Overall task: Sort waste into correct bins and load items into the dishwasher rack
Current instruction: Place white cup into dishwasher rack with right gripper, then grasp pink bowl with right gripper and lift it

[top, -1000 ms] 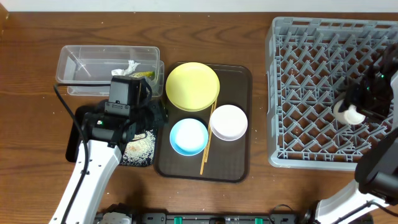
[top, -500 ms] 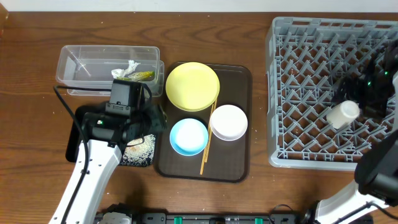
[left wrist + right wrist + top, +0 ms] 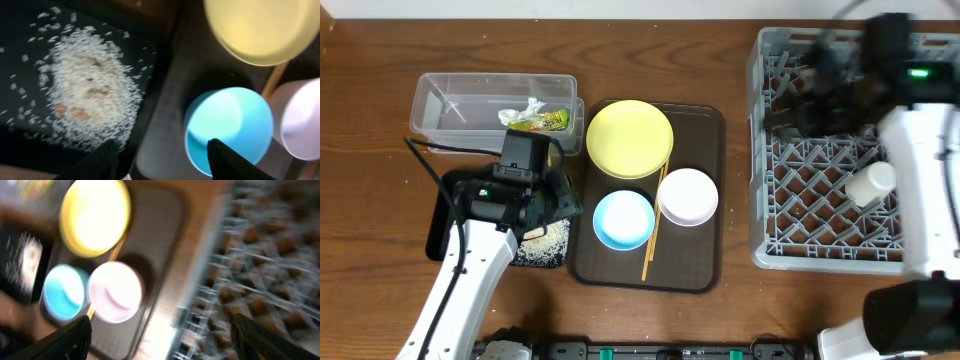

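Setting is read as a robotics lab bench staged as a dish-clearing station. A wood-grain table (image 3: pixel 370 120) is worked by a white left arm (image 3: pixel 470 275) and right arm (image 3: pixel 923 165), a black cable (image 3: pixel 420 162) trailing at far left. A grey commercial dishwasher rack (image 3: pixel 756 150) is placed right. A brown serving tray (image 3: pixel 710 270) with a yellow plate (image 3: pixel 630 138) is set centrally.

Right wrist view smeared all over, rack (image 3: pixel 260 255) only a blur, right arm (image 3: pixel 890 60) blurred in overhead view, black tray (image 3: pixel 438 238) half hidden under left arm (image 3: pixel 480 255), yellow plate (image 3: pixel 260 25) cut by top edge, white bowl (image 3: pixel 302 120) by right edge
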`<state>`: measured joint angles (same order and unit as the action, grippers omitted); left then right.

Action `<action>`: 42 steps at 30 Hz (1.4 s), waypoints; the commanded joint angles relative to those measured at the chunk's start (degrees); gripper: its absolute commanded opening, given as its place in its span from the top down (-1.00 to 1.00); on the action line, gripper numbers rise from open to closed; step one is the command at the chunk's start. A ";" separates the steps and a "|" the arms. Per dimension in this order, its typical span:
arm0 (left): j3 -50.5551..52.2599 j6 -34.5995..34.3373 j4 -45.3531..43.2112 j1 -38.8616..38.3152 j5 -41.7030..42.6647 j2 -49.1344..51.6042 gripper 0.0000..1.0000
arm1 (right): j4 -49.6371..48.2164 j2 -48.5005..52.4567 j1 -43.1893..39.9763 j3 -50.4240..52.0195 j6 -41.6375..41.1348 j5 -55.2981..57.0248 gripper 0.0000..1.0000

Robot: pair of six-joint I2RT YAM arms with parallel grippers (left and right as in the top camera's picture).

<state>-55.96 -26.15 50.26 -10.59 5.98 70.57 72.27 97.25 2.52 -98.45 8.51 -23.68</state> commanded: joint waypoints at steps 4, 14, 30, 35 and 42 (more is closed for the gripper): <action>0.42 -2.25 1.77 0.17 -3.54 0.31 -0.21 | -0.17 5.05 12.59 1.62 1.16 7.67 -0.72; 0.42 -2.23 2.21 0.17 -3.54 0.31 -0.23 | -1.11 18.58 20.57 1.62 -7.30 15.30 -0.31; 0.42 -2.21 2.16 0.17 -3.69 0.31 -0.30 | -0.74 26.16 19.74 0.63 -7.41 15.32 0.98; 0.42 -2.23 2.19 0.17 -3.67 0.31 -0.30 | 0.33 22.05 16.68 -1.62 -7.39 17.07 0.98; 0.42 -2.23 2.19 0.17 -3.67 0.31 -0.30 | -3.32 11.72 10.99 -6.80 -7.19 25.62 0.98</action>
<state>-55.96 -28.32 52.27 -10.59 3.40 70.63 70.46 115.59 15.84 -101.93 1.30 -3.60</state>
